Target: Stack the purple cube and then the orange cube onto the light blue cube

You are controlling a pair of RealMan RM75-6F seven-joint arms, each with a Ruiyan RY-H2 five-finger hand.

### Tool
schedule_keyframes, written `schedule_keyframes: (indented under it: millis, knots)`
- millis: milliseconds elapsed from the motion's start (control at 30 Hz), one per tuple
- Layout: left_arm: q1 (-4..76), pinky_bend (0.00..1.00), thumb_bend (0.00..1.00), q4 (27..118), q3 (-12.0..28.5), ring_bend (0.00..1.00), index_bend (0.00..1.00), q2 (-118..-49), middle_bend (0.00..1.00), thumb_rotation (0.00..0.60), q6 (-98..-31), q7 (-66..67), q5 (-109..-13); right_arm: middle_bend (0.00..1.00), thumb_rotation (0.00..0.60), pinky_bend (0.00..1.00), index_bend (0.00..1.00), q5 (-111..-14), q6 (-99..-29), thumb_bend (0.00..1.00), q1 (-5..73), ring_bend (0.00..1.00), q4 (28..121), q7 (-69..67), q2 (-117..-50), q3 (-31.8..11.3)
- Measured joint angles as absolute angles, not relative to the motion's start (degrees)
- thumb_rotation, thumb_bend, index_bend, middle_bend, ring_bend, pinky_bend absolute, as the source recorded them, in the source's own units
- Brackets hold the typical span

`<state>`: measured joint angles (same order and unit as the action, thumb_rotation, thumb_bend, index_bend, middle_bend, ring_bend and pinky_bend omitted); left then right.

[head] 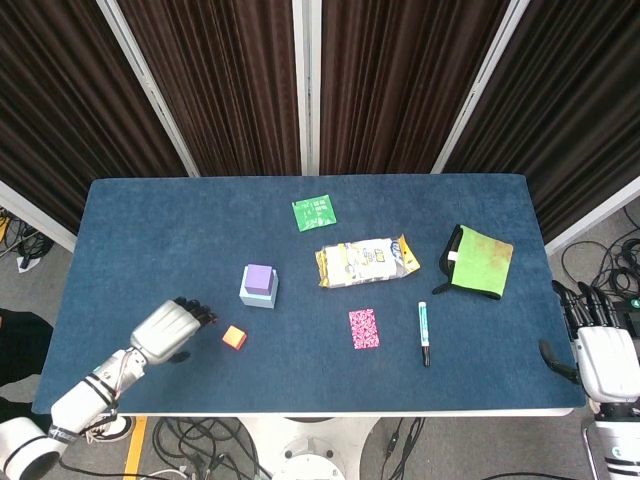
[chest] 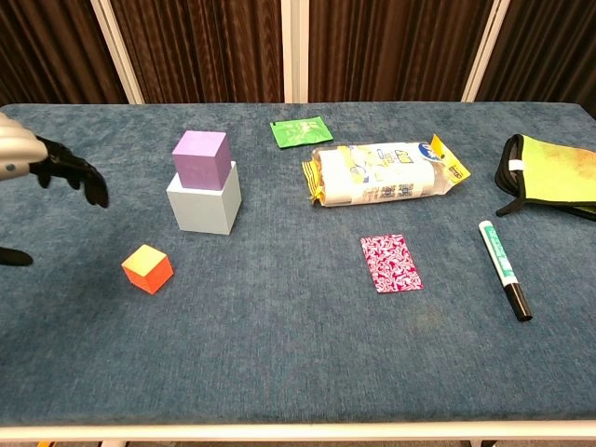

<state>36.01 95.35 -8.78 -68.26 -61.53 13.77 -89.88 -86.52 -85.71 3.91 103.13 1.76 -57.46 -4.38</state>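
Observation:
The purple cube [head: 260, 277] [chest: 200, 158] sits on top of the light blue cube [head: 258, 295] [chest: 204, 205] left of the table's middle. The orange cube [head: 234, 337] [chest: 147, 268] lies alone on the cloth, nearer the front edge. My left hand [head: 172, 328] [chest: 42, 165] hovers just left of the orange cube, fingers spread toward it and holding nothing. My right hand [head: 605, 352] hangs beyond the table's right edge, fingers apart, empty; the chest view does not show it.
On the blue table [head: 150, 230] lie a green packet [head: 314, 213], a snack bag [head: 366, 261], a pink patterned card [head: 363, 328], a green marker [head: 424, 331] and a green-and-black pouch [head: 479, 261], all right of the cubes.

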Motion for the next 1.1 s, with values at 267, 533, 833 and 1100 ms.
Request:
schedule_keyframes:
  millis: [267, 533, 833, 1100]
  knots:
    - [35.05, 0.40, 0.21, 88.77, -8.25, 0.33, 0.36, -75.21, 0.44, 0.600, -63.91, 9.24, -95.44, 0.16, 0.600, 0.00, 0.02, -86.20, -85.56, 0.27, 4.00, 0.00, 103.18, 1.83, -57.49, -4.47]
    - [35.38, 0.40, 0.23, 85.00, -6.95, 0.33, 0.36, -80.72, 0.45, 0.600, -61.83, 9.23, -95.85, 0.16, 0.600, 0.00, 0.02, -86.04, -85.56, 0.27, 4.01, 0.00, 103.19, 1.44, -57.30, -4.54]
    - [36.10, 0.40, 0.24, 81.09, -5.93, 0.33, 0.36, -84.67, 0.46, 0.600, -60.14, 10.81, -95.93, 0.16, 0.600, 0.00, 0.02, -85.98, -85.38, 0.27, 4.10, 0.00, 103.17, 1.31, -57.20, -4.55]
    - [36.25, 0.40, 0.25, 77.80, -6.26, 0.34, 0.37, -85.88, 0.47, 0.600, -60.41, 11.23, -97.45, 0.16, 0.600, 0.00, 0.02, -85.71, -85.15, 0.27, 4.21, 0.00, 103.17, 1.64, -57.33, -4.57]
